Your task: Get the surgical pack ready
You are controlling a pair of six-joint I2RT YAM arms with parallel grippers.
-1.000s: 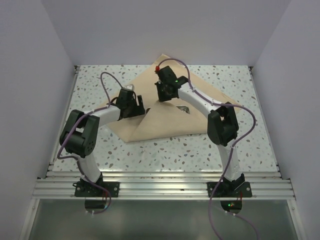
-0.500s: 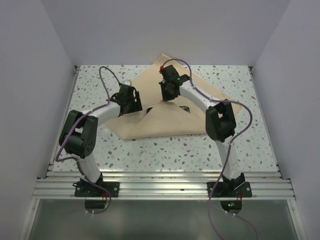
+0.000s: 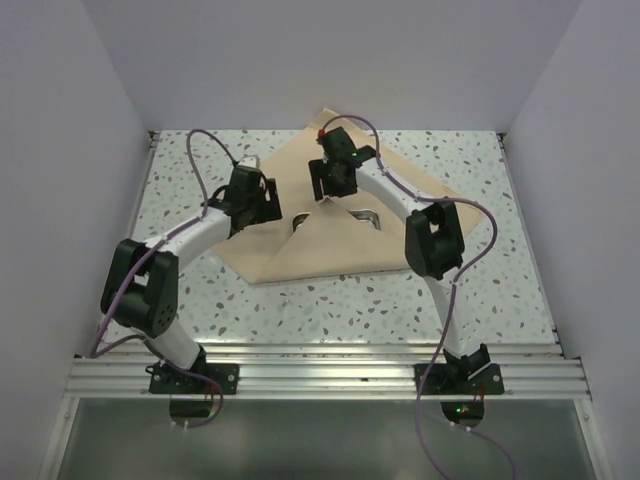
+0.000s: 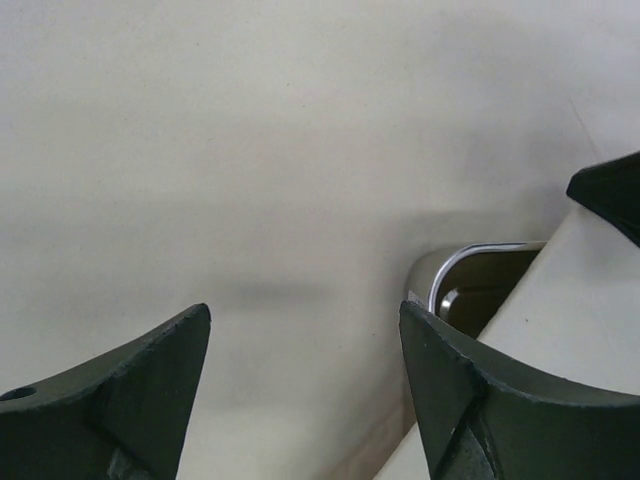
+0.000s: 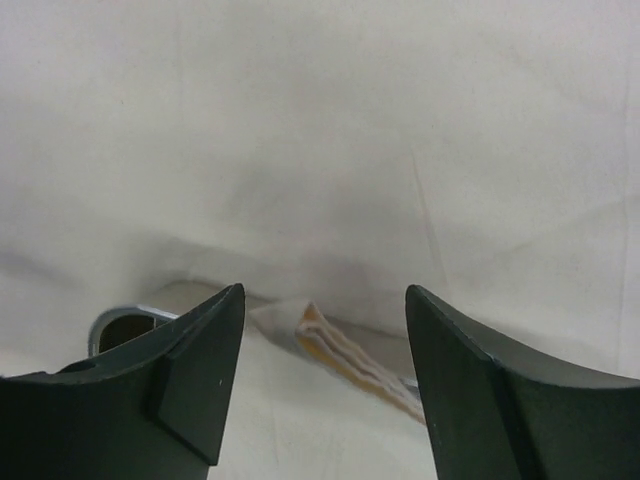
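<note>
Top: wrap sheet (image 3: 330, 255) lies under both arms, with the steel tray (image 3: 366, 215) just beside the right gripper (image 3: 324, 188) and the left gripper (image 3: 268, 203) over a fold.
Left wrist: jaws apart, empty, tray rim ahead-right.
Right wrist: jaws apart, nothing held — folded sheet edge (image 5: 352, 357) just ahead.
Sheet looks thin, limp and light — pinch a free corner.

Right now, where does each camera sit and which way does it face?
Top external: above and behind, facing down; left arm, right arm, wrap sheet, table.
Left wrist: on the left arm, facing the sheet and steel tray; left gripper open.
Right wrist: on the right arm, facing sheet and tray; right gripper open.
Both wrist views share the tray rim.
</note>
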